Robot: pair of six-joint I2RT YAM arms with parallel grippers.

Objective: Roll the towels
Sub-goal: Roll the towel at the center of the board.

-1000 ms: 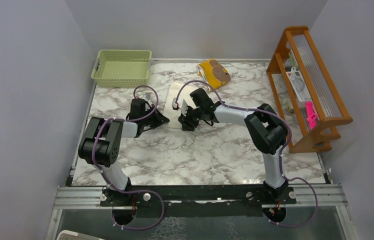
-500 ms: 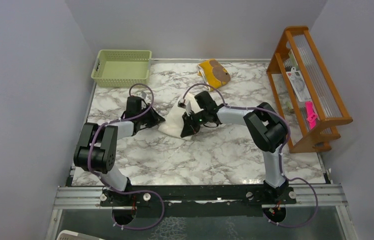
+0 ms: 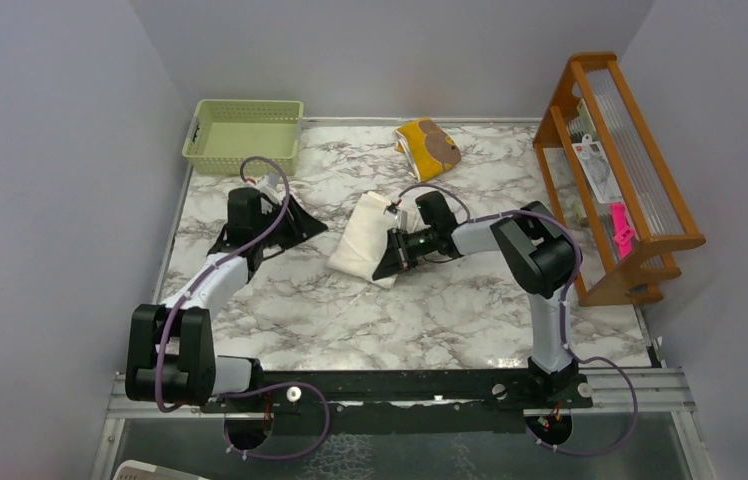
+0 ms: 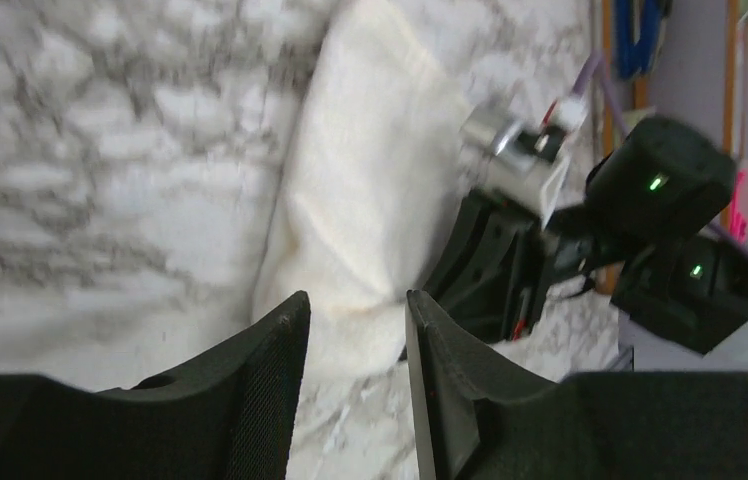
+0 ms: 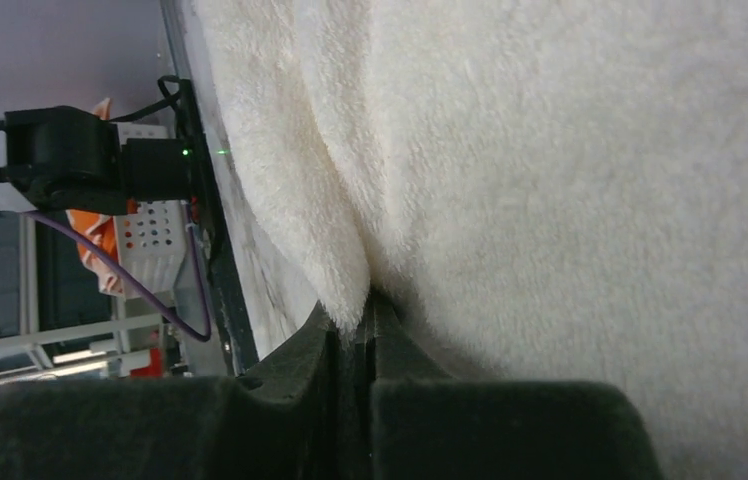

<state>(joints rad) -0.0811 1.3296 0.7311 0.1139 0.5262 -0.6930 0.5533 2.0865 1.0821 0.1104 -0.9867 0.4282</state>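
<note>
On my overhead feed I have a white counter with grey marble veining [image 3: 430,310]. A pale green rectangular plastic basket [image 3: 240,158] with slotted walls sits in its far left corner. At the far edge, right of centre, lies a mustard-yellow cloth towel with a brown patch [image 3: 428,147], folded into a small bundle, well apart from the basket. Near the middle of the counter a cream-white terry cloth towel [image 3: 360,238] lies folded into a rough rectangle at an angle. My left wrist feed shows a soft crease running along its length. An orange-brown wooden rack [image 3: 556,124] with clear ribbed sides stands along the counter's right edge.
</note>
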